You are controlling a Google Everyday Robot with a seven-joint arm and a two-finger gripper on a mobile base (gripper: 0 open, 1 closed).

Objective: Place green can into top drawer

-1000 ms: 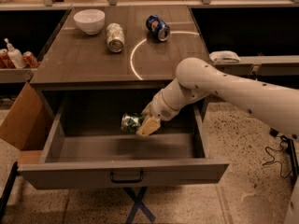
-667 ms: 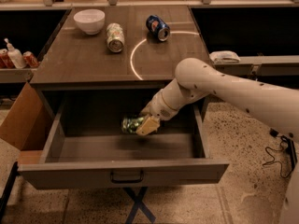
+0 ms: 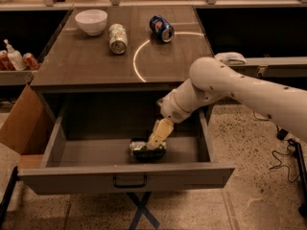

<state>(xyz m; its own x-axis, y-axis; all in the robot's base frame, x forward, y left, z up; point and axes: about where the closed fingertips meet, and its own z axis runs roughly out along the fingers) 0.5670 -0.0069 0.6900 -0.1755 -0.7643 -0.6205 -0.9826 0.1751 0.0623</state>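
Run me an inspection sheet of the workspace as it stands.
Surface: tabletop, dark, with a pale arc marking.
Job's things: green can lies on its side inside the open top drawer.
Clutter: white bowl, pale can, blue can on the tabletop.
Grippers: hand inside the drawer, open just above the green can.
Cables: dark cable on the floor at right.
Surroundings: cardboard box at left; bottle on the left shelf.
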